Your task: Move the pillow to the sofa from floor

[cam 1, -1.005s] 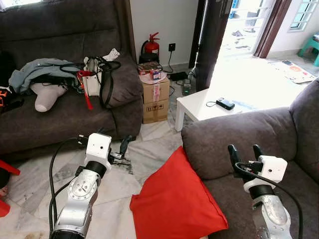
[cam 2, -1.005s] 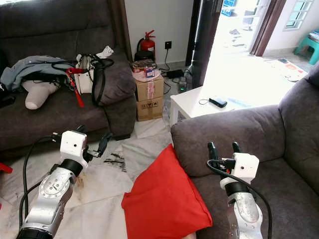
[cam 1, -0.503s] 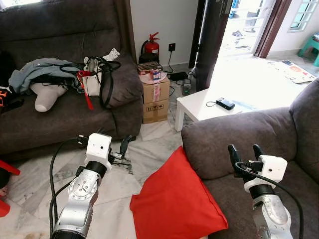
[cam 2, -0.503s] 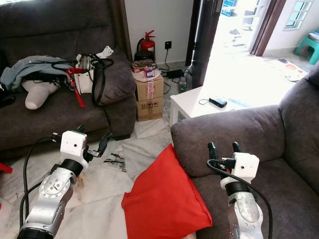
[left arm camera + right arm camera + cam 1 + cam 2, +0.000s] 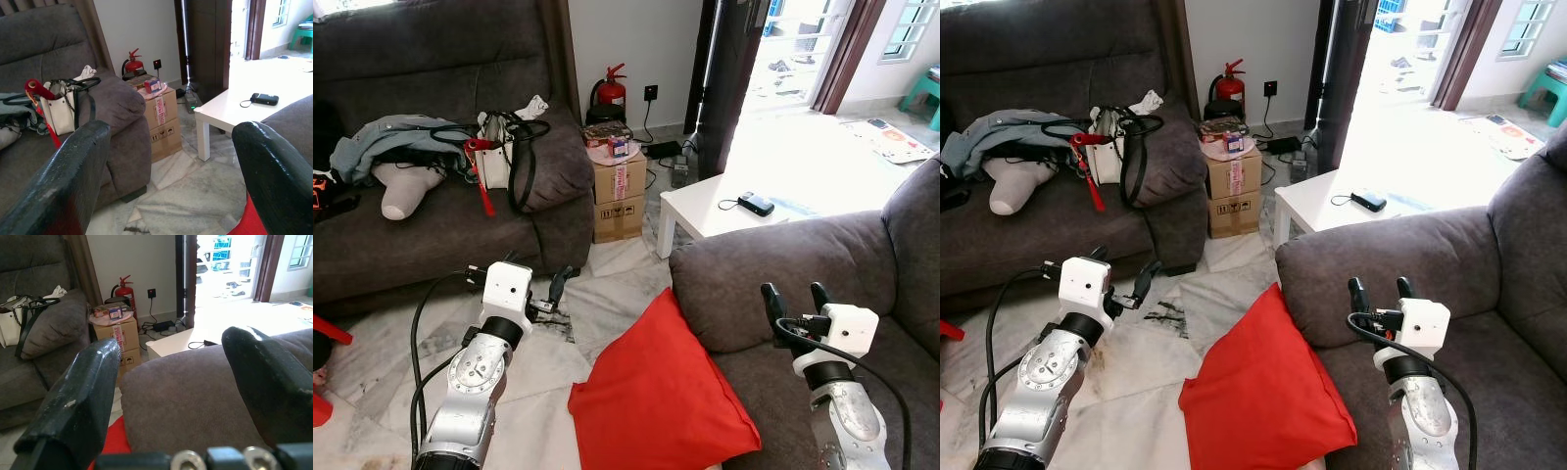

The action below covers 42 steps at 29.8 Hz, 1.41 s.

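Marble floor (image 5: 372, 362) runs between two dark sofas. My left gripper (image 5: 517, 277) hovers over it, fingers apart, holding nothing. Between my grippers the red pillow (image 5: 656, 392) leans against the near sofa (image 5: 783, 264), corner on the floor. My right gripper (image 5: 795, 299) hangs over that sofa's seat, spread, empty.

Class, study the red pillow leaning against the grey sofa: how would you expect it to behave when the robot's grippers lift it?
The red pillow looks plump and cloth-covered, so it is probably light for its bulk. It sags against the sofa, so it would likely flop if pinched at one corner. Its smooth fabric might slip between narrow black fingers.
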### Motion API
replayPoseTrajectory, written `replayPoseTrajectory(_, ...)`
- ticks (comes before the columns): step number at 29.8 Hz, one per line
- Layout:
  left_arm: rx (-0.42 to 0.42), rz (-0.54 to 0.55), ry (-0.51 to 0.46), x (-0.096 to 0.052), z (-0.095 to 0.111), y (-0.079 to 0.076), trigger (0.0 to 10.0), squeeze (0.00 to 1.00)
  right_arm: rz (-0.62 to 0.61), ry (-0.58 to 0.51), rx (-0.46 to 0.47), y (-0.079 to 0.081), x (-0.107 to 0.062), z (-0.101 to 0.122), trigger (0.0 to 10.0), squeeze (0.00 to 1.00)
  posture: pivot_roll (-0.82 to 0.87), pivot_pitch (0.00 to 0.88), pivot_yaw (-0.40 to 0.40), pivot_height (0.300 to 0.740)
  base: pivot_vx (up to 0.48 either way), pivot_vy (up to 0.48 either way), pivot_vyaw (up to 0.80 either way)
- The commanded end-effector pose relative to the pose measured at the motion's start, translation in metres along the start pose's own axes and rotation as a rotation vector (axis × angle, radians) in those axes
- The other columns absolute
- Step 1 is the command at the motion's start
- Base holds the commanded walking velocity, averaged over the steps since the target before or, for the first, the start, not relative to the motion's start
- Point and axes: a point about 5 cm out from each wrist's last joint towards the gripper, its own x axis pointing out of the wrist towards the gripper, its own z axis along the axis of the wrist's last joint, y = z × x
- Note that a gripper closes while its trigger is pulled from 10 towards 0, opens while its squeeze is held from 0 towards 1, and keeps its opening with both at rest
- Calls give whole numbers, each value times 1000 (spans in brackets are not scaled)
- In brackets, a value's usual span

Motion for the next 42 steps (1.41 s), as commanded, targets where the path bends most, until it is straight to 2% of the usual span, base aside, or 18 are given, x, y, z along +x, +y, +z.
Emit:
replayPoseTrajectory(1,11,1,-9,1,1,2,10000,0,16,-23,-11,2,2,5,10000,0,-44,0,10,740,0,0,0)
replayPoseTrajectory(42,20,-12,-12,2,2,4,10000,0,6,-1,-11,2,3,2,10000,0,-49,0,27,740,0,0,0)
